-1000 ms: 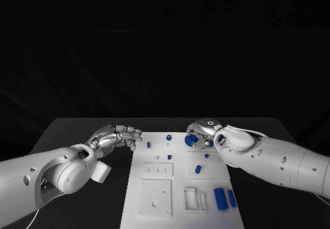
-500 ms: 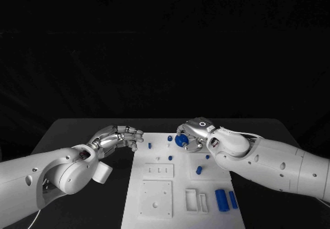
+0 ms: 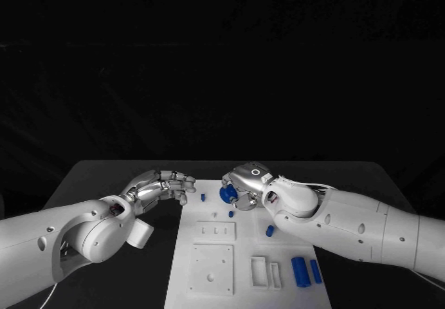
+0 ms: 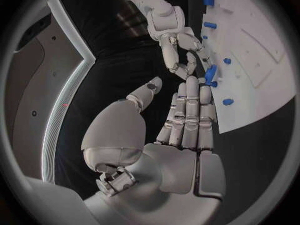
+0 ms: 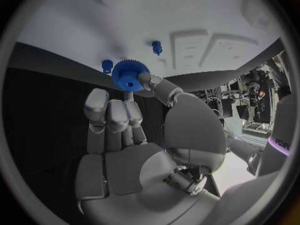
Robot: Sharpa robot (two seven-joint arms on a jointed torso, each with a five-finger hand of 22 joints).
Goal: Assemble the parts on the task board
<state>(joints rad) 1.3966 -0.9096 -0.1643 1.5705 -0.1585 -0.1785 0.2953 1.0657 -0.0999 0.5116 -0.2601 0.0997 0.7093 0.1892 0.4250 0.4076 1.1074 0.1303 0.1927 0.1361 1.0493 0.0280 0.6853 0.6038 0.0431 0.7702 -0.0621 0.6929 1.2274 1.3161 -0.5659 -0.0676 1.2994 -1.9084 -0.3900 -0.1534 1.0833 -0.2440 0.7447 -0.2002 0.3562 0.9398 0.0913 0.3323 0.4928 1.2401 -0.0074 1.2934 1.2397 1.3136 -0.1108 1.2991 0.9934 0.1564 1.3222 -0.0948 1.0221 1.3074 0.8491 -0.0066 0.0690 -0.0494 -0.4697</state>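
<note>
Both hands hung at the board's (image 3: 211, 257) far end: we saw the right hand (image 3: 243, 185) pinching a blue gear (image 5: 129, 74) above it, the left hand (image 3: 157, 187) empty, fingers loosely apart.

Your task board (image 3: 211, 257) sits frame centre-bottom; left hand (image 3: 159, 187) just off its upper-left corner, right hand (image 3: 243, 187) over top edge, gear (image 3: 227, 193) in fingers.

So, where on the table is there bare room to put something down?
Bare black table lies behind the left hand, and behind the right hand holding the blue gear. The task board is crowded.
</note>
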